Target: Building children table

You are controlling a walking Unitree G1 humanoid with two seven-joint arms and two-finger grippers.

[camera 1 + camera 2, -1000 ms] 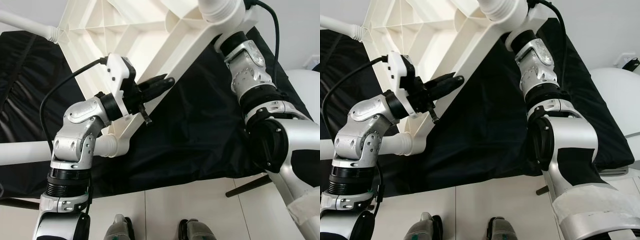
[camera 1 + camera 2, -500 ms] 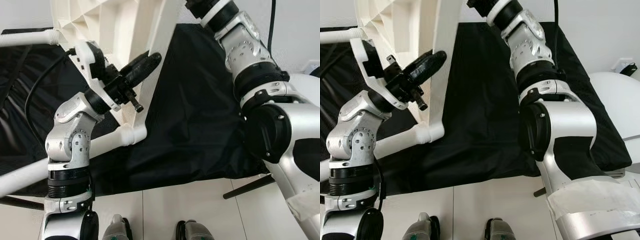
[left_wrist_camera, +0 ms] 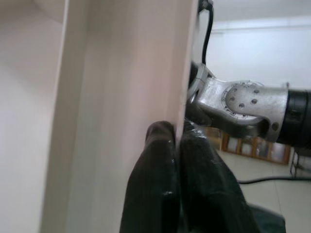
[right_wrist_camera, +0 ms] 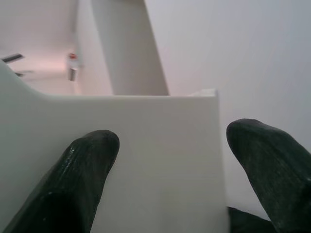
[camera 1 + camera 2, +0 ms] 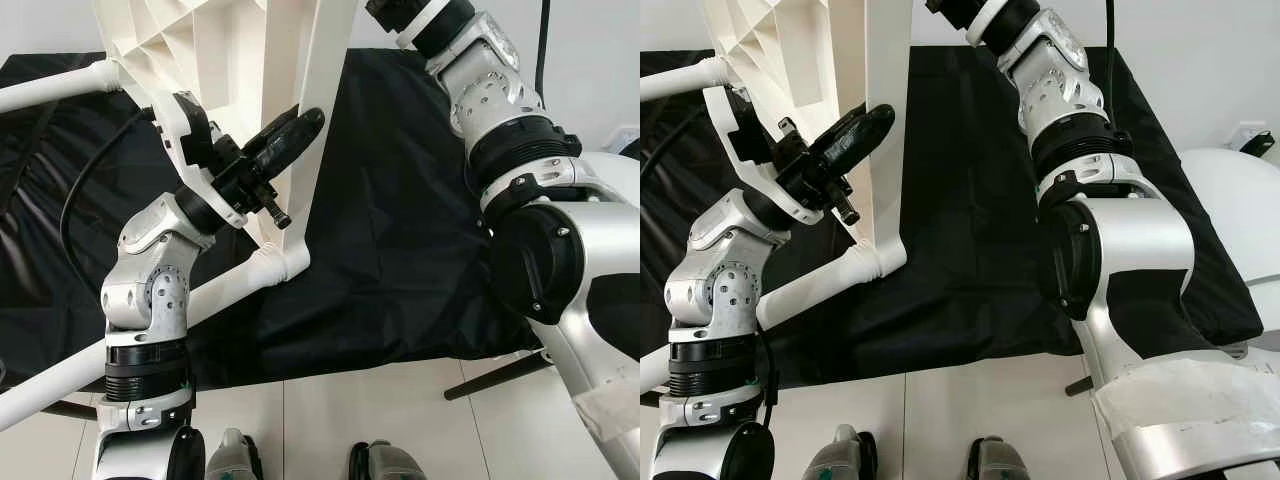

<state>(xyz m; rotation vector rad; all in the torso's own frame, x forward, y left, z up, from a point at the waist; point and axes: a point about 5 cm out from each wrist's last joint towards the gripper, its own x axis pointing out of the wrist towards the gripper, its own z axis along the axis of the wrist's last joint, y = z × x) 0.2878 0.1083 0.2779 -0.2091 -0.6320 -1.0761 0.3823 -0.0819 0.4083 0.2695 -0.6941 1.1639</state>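
— Looking at the left arm first: how is it posed?

— Its silver elbow is bent upward at the near left, and the forearm slants up and to the right so that the left gripper (image 5: 292, 130) sits against the long edge rail of the white table top (image 5: 215, 45). That top is tipped up almost on edge over the black cloth (image 5: 400, 230) covering the work surface, its ribbed underside facing left.

— Is the gripper actually holding anything?

— Yes — the left wrist view shows its two black fingers (image 3: 153, 189) drawn tight together with a thin white flange of the rail pinched between them. From the head views you only see a dark finger tip lying across the rail.

— And the right arm?

— It reaches up and far, its forearm rising from the big shoulder at the right toward the upper part of the table top. The head views cut it off at the wrist. The right gripper (image 4: 170, 160) appears in its own wrist view: fingers spread wide, one on each side of a flat white panel, with no clear clamping on it.

— Where are the legs?

— One white leg (image 5: 120, 340) is plugged into the near corner socket and runs down to the left, past the left arm. Another white leg (image 5: 50, 88) juts out left from the far corner.

— Anything else near?

— The robot's feet (image 5: 235, 462) on pale floor tiles, at the near edge.
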